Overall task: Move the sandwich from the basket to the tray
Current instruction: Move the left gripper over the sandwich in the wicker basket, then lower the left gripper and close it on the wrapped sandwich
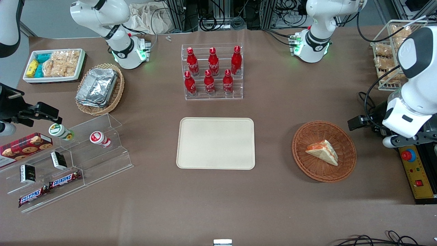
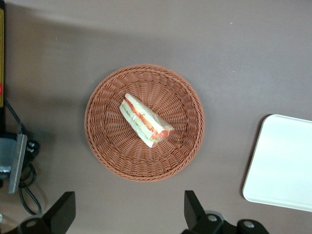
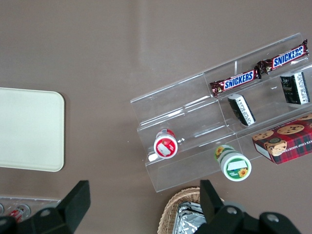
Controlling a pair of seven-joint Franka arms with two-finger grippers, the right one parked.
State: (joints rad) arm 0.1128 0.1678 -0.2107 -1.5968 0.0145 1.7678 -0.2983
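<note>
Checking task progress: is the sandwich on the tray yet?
No: the sandwich lies in the basket, the tray is bare, and the open pincer hangs above the table beside the basket.

The brown surface [image 1: 280, 109] is occupied by the tray [image 1: 215, 143], the basket [image 1: 323, 151], a clear bottle rack [image 1: 212, 72], and a stepped acrylic stand [image 1: 73, 164]; the gripper [image 2: 127, 214] is held above the surface.

The sandwich [image 1: 323, 152] lies in the round brown basket [image 1: 324, 150] toward the working arm's end of the table. The cream tray [image 1: 215, 143] sits bare, well apart from it. The gripper [image 1: 358, 123] hovers high above the table near the basket.
</note>
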